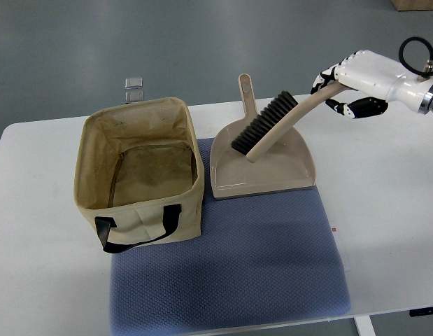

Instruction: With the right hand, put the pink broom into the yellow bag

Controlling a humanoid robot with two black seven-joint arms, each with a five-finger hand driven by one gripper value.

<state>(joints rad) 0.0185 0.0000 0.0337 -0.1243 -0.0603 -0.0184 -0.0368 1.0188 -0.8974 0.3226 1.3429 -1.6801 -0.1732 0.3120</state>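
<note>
The pink broom (275, 122) is a beige-pink hand brush with dark bristles. It hangs tilted above the matching dustpan (264, 168), head down to the left, handle rising to the right. My right hand (348, 87), white with black finger joints, is shut on the end of the handle at the upper right. The yellow bag (139, 171) stands open on the left, a fabric box with black handles and nothing visible inside. Left hand does not show.
A blue-grey mat (230, 273) lies on the white table (391, 210) under the bag and dustpan. A small clear object (135, 87) lies on the floor beyond the table's far edge. A black cable (415, 56) loops above my right wrist.
</note>
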